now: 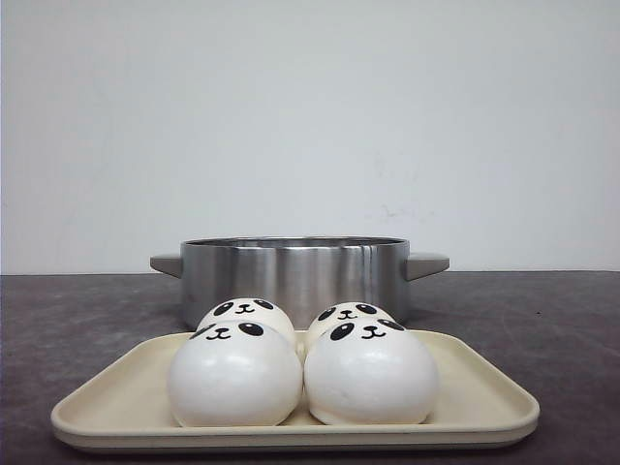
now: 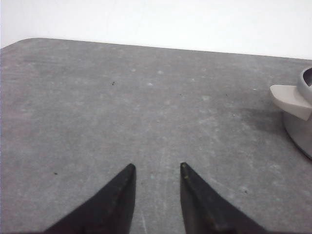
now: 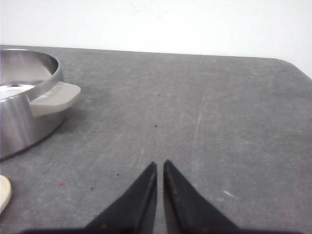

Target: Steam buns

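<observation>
Four glossy white panda-faced buns (image 1: 300, 363) sit clustered, touching, upright.

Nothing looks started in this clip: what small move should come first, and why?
Probably bring one claw, say the left claw, which looks open, toward the nearer left bun. All four buns sit on the tray, the pot behind stands lidless, and both claws hold nothing.

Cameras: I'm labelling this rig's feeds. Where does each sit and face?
Front: low at the table edge, facing forward at four buns on a tray, pot behind; no arms show.
Left wrist: on the left arm, over bare table; left hand open.
Right wrist: right hand nearly shut.
All three share the pot.
</observation>
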Robot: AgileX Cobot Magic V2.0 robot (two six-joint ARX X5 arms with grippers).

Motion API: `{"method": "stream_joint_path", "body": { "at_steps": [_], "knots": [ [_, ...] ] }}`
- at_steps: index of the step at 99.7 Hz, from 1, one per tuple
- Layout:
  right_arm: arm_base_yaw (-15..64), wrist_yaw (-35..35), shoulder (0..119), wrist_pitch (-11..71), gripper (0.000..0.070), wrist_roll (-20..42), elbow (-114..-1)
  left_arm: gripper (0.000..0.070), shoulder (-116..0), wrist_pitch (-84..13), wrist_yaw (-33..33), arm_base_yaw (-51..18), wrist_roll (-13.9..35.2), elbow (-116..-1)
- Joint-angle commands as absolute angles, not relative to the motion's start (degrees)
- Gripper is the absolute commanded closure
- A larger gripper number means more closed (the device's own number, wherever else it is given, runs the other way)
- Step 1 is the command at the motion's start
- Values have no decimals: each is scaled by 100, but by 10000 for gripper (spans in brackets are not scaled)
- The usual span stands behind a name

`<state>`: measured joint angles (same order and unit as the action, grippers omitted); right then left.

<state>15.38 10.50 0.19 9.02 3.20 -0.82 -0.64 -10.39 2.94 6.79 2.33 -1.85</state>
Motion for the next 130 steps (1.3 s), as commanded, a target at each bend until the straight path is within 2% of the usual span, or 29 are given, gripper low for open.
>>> {"method": "stream_joint_path", "body": {
  "at_steps": [1, 117, 123, 130],
  "knots": [
    [1559, 1055, 21, 906, 685, 296, -69, 554, -60, -1072, 303, 685, 235, -82],
    [1559, 1048, 21, 786, 685, 303, -71, 554, -60, -1070, 305, 685, 250, -82],
    [1564, 993, 21, 552, 685, 443, -71, 554, -60, -1035, 386, 685, 537, -82],
    [1566, 788, 21, 255, 685, 674, -75, 554, -60, -1024, 613, 685, 1334, -91]
  ]
}}
